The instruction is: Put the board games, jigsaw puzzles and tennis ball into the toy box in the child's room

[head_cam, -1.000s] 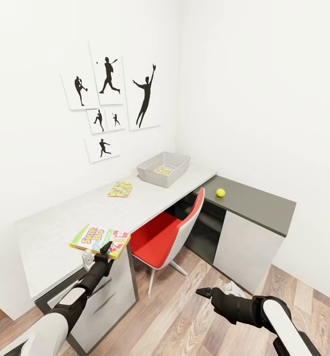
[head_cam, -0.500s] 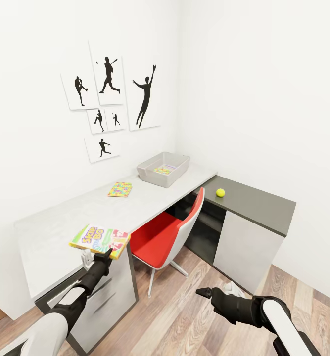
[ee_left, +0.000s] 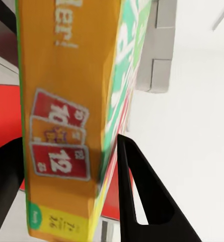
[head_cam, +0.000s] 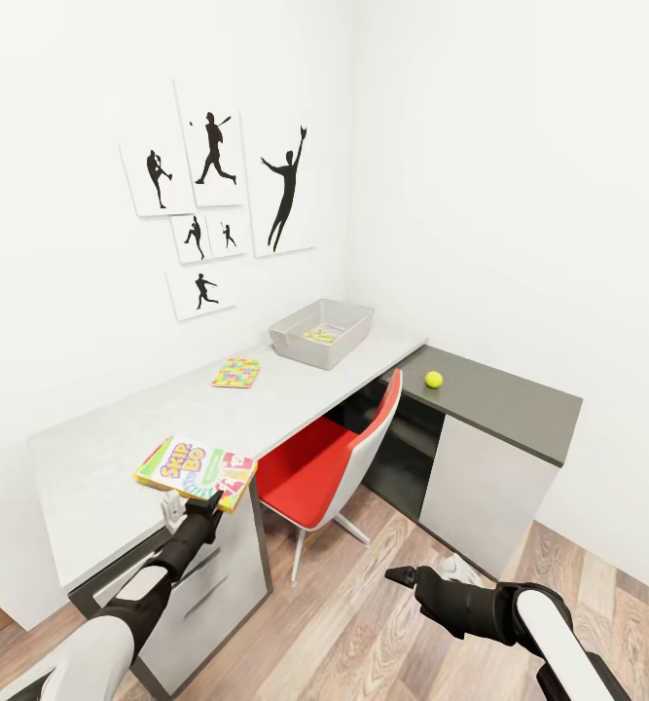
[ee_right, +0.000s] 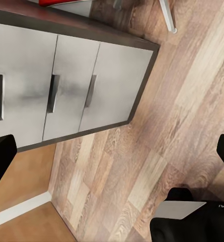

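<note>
The green-yellow-red Skip-Bo board game point(head_cam: 196, 469) hovers just over the front edge of the light grey table point(head_cam: 100, 438), and my left gripper point(head_cam: 210, 501) is shut on its near edge. In the left wrist view the box's orange side point(ee_left: 66, 126) sits clamped between the black fingers point(ee_left: 142, 201). One jigsaw puzzle point(head_cam: 236, 372) lies flat mid-table. The grey toy box point(head_cam: 295, 343) stands at the far end with a multicoloured puzzle point(head_cam: 322, 335) inside. The tennis ball point(head_cam: 433, 379) rests on the dark corner section. My right gripper point(head_cam: 402, 574) hangs open above the floor, holding nothing.
A red chair point(head_cam: 329, 462) is pushed under the table between the drawers and the corner cabinet. Grey drawer fronts point(ee_right: 56, 96) and wood-plank floor point(ee_right: 157, 141) lie below my right gripper point(ee_right: 113, 151). Black sports silhouettes point(head_cam: 217, 185) hang on the wall.
The Skip-Bo box has tipped up slightly at its far edge in my left gripper. The right arm has not moved.
</note>
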Controlling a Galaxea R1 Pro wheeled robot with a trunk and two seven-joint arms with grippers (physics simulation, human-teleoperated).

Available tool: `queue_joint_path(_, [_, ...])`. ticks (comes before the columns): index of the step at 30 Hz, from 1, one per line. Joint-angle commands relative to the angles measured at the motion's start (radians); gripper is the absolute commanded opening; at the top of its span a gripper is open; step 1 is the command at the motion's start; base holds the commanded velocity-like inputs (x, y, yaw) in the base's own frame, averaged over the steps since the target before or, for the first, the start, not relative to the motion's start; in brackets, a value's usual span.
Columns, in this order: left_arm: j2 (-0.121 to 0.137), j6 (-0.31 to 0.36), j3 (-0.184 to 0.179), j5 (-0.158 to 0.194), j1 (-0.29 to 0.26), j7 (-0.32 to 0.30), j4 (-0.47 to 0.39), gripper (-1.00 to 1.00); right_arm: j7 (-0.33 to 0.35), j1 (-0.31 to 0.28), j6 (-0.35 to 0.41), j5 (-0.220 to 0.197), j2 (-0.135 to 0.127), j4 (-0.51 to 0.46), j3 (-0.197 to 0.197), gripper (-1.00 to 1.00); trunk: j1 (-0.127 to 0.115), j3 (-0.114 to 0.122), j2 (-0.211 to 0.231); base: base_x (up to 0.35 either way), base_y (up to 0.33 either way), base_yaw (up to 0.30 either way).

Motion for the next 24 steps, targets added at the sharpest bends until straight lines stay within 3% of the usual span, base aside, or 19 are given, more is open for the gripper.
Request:
queue_joint_path(1, [0.0, 0.008, 0.001, 0.005, -0.001, -0.003, 0.001, -1.0, -0.01, -0.001, 0.0, -0.01, -0.001, -0.001, 0.001, 1.0, 0.0, -0.001, -0.001, 0.0, 0.0, 0.0])
queue_joint_path(5, [0.0, 0.01, -0.001, 0.006, -0.001, -0.012, -0.005, -1.0, -0.01, -0.001, 0.0, -0.01, -0.001, -0.001, 0.001, 1.0, 0.0, -0.001, -0.001, 0.0, 0.0, 0.0])
queue_joint_path(7, [-0.001, 0.019, -0.004, 0.003, 0.0, -0.045, -0.022, -1.0, -0.01, -0.001, 0.0, -0.01, -0.002, -0.001, 0.001, 1.0, 0.0, -0.001, -0.001, 0.0, 0.0, 0.0])
queue_joint_path(11, [-0.001, 0.08, -0.007, -0.002, 0.001, -0.068, -0.052, -1.0, -0.01, -0.001, 0.0, -0.01, -0.004, -0.001, 0.001, 1.0, 0.0, -0.001, -0.001, 0.0, 0.0, 0.0])
queue_joint_path(13, [-0.003, 0.162, -0.01, -0.004, 0.003, -0.074, -0.123, -1.0, -0.01, -0.001, 0.0, -0.01, -0.005, -0.001, 0.001, 1.0, 0.0, -0.001, -0.001, 0.0, 0.0, 0.0])
queue_joint_path(14, [-0.005, 0.171, -0.018, -0.005, 0.005, -0.076, -0.151, -1.0, -0.01, -0.001, 0.0, -0.01, -0.005, -0.001, 0.001, 1.0, 0.0, -0.001, -0.001, 0.0, 0.0, 0.0])
queue_joint_path(17, [-0.003, 0.186, -0.091, -0.004, 0.009, -0.078, -0.213, -1.0, -0.01, -0.001, 0.0, -0.01, -0.005, -0.001, 0.001, 1.0, 0.0, -0.001, -0.001, 0.0, 0.0, 0.0])
queue_joint_path(18, [-0.001, 0.188, -0.131, -0.003, 0.009, -0.078, -0.225, -1.0, -0.01, -0.001, 0.0, -0.01, -0.006, -0.001, 0.001, 1.0, 0.0, -0.001, -0.001, 0.0, 0.0, 0.0])
queue_joint_path(19, [0.001, 0.214, -0.182, -0.004, 0.01, -0.08, -0.243, -1.0, -0.01, -0.001, 0.0, -0.01, -0.006, -0.001, 0.001, 1.0, 0.0, -0.001, -0.001, 0.0, 0.0, 0.0])
queue_joint_path(20, [0.002, 0.265, -0.204, -0.004, 0.01, -0.08, -0.262, -1.0, -0.01, -0.001, 0.0, -0.01, -0.007, -0.001, 0.001, 1.0, 0.0, -0.001, -0.001, 0.0, 0.0, 0.0])
queue_joint_path(22, [0.004, 0.417, -0.227, -0.008, 0.01, -0.076, -0.332, -1.0, -0.01, -0.001, 0.0, -0.01, -0.009, -0.002, 0.001, 1.0, 0.0, -0.001, -0.001, 0.0, 0.0, 0.0])
queue_joint_path(23, [0.017, 0.524, -0.237, -0.013, 0.01, -0.069, -0.411, -1.0, -0.01, -0.001, 0.0, -0.01, -0.009, -0.003, 0.001, 1.0, 0.0, -0.001, -0.001, 0.0, 0.0, 0.0])
queue_joint_path(24, [0.036, 0.586, -0.246, -0.022, 0.01, -0.061, -0.47, -1.0, -0.01, -0.001, 0.0, -0.011, -0.009, -0.003, 0.001, 1.0, 0.0, -0.001, -0.001, 0.0, 0.0, 0.0])
